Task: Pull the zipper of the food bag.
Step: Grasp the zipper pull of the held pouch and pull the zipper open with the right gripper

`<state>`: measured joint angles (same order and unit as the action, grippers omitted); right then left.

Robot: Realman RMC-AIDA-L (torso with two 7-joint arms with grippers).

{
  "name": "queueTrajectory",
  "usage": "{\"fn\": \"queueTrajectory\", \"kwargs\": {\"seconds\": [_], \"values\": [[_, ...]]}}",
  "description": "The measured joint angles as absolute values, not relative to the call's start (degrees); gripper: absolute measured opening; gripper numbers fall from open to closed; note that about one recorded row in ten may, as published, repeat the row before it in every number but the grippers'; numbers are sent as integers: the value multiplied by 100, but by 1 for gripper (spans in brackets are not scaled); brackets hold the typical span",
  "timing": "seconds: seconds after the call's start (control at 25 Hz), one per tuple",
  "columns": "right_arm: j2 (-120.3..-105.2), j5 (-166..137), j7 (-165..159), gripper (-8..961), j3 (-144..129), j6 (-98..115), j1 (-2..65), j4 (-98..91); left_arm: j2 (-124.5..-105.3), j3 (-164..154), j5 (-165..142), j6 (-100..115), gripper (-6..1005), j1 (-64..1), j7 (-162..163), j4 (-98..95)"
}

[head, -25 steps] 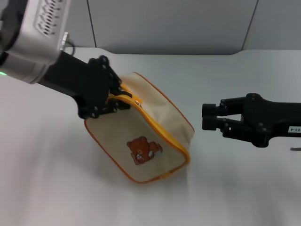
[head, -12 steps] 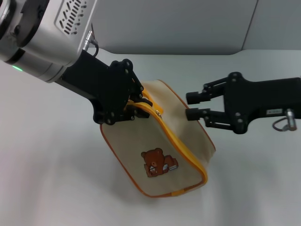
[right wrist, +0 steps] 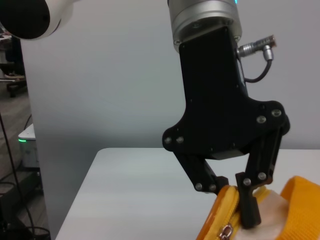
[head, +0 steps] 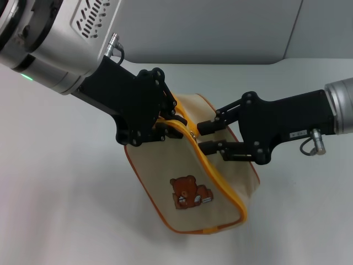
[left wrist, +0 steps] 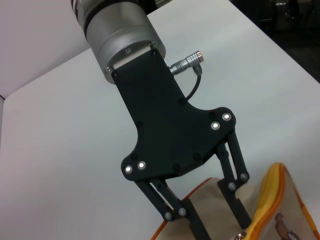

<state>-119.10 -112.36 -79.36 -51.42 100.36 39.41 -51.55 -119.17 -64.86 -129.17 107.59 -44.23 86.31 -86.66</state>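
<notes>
The cream food bag (head: 216, 190) with a brown bear hangs tilted above the table. My left gripper (head: 161, 126) is shut on its upper corner, at the end of the orange-yellow zipper (head: 212, 170). The small silver pull tab (head: 193, 134) sits just beside the left fingers. My right gripper (head: 206, 138) is open over the bag's top face, with its fingertips right next to the pull tab. The right wrist view shows the left gripper (right wrist: 235, 200) clamped on the zipper (right wrist: 220, 215) and the pull tab (right wrist: 226, 231). The left wrist view shows the open right gripper (left wrist: 222, 227) above the bag (left wrist: 285, 220).
The white table (head: 60, 210) lies under the bag. A grey panelled wall (head: 209, 27) stands behind the table's far edge.
My left gripper has lifted the bag and carried it to the right. My right gripper has moved left, up to the zipper's pull tab.
</notes>
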Motion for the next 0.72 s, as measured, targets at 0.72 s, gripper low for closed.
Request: {"fn": "queueTrajectory", "kwargs": {"seconds": [0.72], "values": [[-11927,-11232,-8020,286,-5387,10021,4061,-5017,-11918,-6536,-12915,10664,112,-4430,8631,-8675]]}}
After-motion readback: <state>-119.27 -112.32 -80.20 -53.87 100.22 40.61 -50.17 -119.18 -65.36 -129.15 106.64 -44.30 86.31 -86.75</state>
